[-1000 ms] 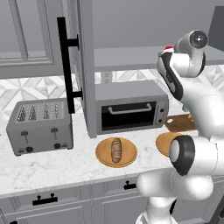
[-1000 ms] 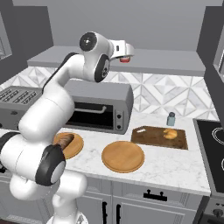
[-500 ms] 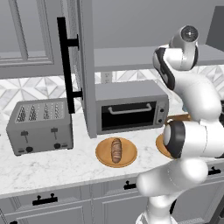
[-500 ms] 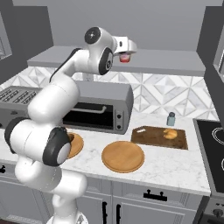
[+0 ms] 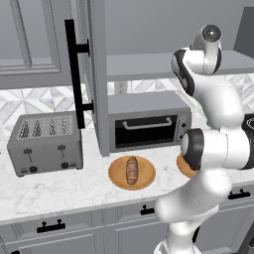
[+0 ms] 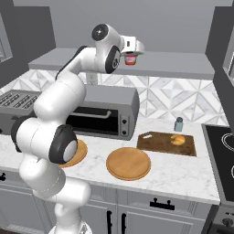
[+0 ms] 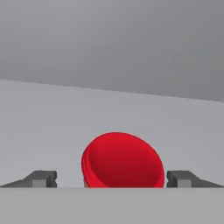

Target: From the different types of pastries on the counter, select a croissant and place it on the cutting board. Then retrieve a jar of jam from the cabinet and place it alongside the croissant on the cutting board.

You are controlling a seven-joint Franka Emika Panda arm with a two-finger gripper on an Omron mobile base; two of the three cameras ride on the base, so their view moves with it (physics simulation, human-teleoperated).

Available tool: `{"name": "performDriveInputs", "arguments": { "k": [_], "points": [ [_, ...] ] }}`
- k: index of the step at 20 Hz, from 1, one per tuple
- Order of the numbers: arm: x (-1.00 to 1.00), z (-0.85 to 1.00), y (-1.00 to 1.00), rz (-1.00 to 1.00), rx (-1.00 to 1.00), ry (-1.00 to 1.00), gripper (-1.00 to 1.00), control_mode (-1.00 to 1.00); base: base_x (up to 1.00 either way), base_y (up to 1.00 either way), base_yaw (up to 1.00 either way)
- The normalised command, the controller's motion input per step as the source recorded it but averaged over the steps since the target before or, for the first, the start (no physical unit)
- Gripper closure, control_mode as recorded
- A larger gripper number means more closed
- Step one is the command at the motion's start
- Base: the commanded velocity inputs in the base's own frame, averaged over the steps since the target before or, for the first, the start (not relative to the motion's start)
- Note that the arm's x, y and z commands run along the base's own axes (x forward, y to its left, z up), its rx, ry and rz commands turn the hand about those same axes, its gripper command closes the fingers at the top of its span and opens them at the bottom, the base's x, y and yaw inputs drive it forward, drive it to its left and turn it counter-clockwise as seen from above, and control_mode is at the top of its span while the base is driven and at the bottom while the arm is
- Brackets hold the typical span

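Cabinet [image 5: 96,74]: door swung open with its black bar handle [image 5: 75,74] facing out; the inside is hard to read from the left base camera, the arm covers the far right of the shelf [image 6: 173,68].
Counter [image 6: 183,171]: white marble; its right stretch is blocked by the arm in the left base camera.
Toaster oven [image 6: 107,112]: partly behind the arm in the right base camera.
Toaster [image 5: 44,144]: far left on the counter.
Cutting board [image 6: 167,143]: on the counter to the right of the oven, carrying the croissant [image 6: 177,139] at its right end.
Round plates: the left one [image 5: 131,172] holds the dark loaf [image 5: 132,170]; the middle one [image 6: 128,163] is bare wood.
Grey-blue bottle [image 6: 178,124]: just behind the board, by the wall.
Gripper [image 7: 113,178]: up at the shelf, fingertips [image 7: 41,178] spread wide either side of the jar, no squeeze visible.
Jar of jam [image 7: 122,161]: on the cabinet shelf, red lid between the tips; body cut off in the hand camera.
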Motion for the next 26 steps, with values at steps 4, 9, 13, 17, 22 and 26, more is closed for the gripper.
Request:
{"name": "performDriveInputs", "arguments": {
  "k": [4,9,13,17,22,26],
  "points": [
    [0.05,0.0,-0.18,-0.02,0.02,0.0,-1.0,-1.0,0.0,0.0,0.0],
    [0.0,0.0,-0.39,-0.11,0.0,0.0,-1.0,-1.0,0.0,0.0,0.0],
    [0.0,0.0,-0.05,-0.03,0.0,0.0,-1.0,-1.0,0.0,0.0,0.0],
    [0.0,0.0,0.0,0.0,0.0,0.09,-1.0,-1.0,0.0,0.0,0.0],
    [0.01,-0.12,0.0,0.0,0.01,0.08,-1.0,-1.0,0.0,0.0,0.0],
    [0.06,-0.23,0.08,0.01,0.0,0.0,1.0,-1.0,0.0,0.0,0.0]
  ]
}}
